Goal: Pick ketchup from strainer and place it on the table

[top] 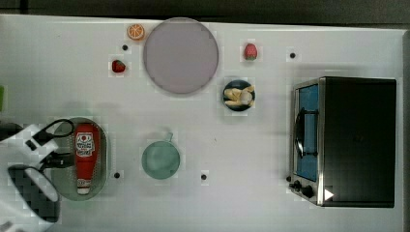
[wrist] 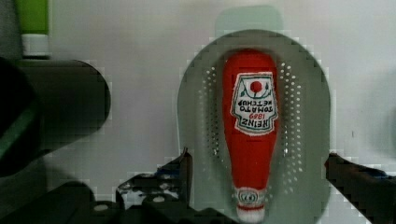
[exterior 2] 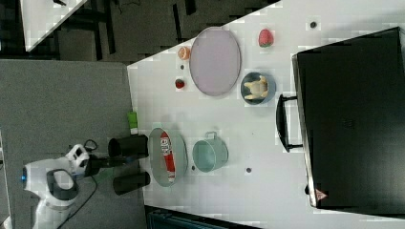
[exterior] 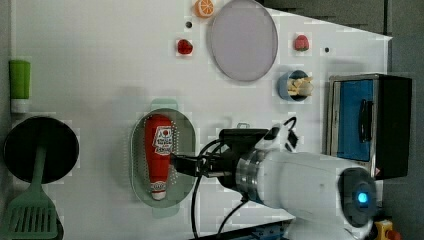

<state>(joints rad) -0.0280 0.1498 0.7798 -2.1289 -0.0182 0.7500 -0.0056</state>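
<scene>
Ketchup (wrist: 250,135) lies inside strainer (wrist: 308,93), gripper (wrist: 257,175) fingers well above it.

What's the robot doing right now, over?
Gripper open, fingers well above the strainer. Ketchup lying flat in the strainer, not gripped. Nothing on top of the bottle.

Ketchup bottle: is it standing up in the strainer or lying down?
Lying down. The ketchup rests on its side along the strainer, label facing up, white cap at one end, body flat on the perforated bottom.
</scene>
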